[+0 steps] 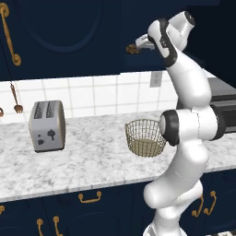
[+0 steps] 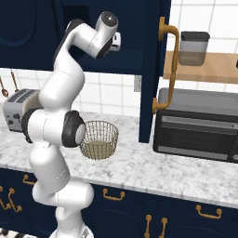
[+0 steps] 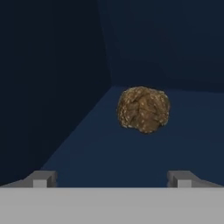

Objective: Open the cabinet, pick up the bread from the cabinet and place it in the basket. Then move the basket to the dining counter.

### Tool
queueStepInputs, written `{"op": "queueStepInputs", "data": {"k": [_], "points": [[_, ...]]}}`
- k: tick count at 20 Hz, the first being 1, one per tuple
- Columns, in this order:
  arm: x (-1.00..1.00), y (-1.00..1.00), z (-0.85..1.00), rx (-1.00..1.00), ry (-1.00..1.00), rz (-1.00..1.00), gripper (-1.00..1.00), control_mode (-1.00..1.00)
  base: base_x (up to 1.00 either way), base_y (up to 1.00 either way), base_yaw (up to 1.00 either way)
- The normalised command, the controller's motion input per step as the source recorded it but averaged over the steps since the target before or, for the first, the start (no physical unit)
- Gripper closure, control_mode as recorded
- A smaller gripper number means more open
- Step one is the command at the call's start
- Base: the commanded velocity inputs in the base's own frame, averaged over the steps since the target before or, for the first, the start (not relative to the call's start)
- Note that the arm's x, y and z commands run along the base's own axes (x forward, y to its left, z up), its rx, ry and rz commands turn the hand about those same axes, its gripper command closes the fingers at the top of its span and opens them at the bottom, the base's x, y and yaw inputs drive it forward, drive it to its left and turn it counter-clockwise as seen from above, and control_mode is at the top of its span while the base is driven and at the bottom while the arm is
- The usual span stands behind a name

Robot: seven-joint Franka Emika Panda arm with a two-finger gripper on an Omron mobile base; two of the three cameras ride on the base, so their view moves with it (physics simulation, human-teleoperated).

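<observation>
Hand view first: I see my gripper (image 3: 112, 178) with its jaws spread wide and nothing between them, the two fingertips (image 3: 41, 178) standing far apart at the bottom. Ahead of them, the bread (image 3: 143, 109) sits on the dark blue shelf floor of the cabinet (image 3: 52, 78), clear of both tips and a little to the right of centre, with the cabinet's inner corner behind it to the left. From the left base view I can see the hand reaching into the open cabinet (image 1: 60, 32), with the bread (image 1: 132, 49) a small brown lump at the shelf edge just beside the hand. Below, on the marble worktop (image 1: 83, 161), the basket (image 1: 145, 137) stands upright near the arm's elbow, and a toaster (image 1: 47, 125) stands well apart to its left. From the right base view I see the basket (image 2: 99, 139) on the worktop beside the arm, the open cabinet door (image 2: 155, 69) edge-on with its brass handle (image 2: 168, 69), and a black oven (image 2: 197, 125) on the worktop to the right of it.
</observation>
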Motion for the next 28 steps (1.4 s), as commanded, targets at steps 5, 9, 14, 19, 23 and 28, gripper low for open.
{"op": "queueStepInputs", "data": {"k": [5, 9, 14, 19, 23, 28], "points": [[0.59, 0.09, -0.01, 0.00, 0.03, 0.00, -1.00, -1.00, 0.00, 0.00, 0.00], [0.58, 0.00, -0.03, 0.00, 0.00, 0.03, -1.00, -1.00, 0.00, 0.00, 0.00], [0.64, 0.00, -0.07, 0.00, 0.03, 0.06, -1.00, -1.00, 0.00, 0.00, 0.00], [0.45, 0.00, -0.14, 0.00, 0.02, 0.06, -1.00, -1.00, 0.00, 0.00, 0.00], [0.40, 0.00, -0.19, 0.00, 0.02, 0.05, -1.00, -1.00, 0.00, 0.00, 0.00], [0.29, 0.19, -0.43, 0.00, 0.03, 0.01, 1.00, -1.00, 0.00, 0.00, 0.00]]}}
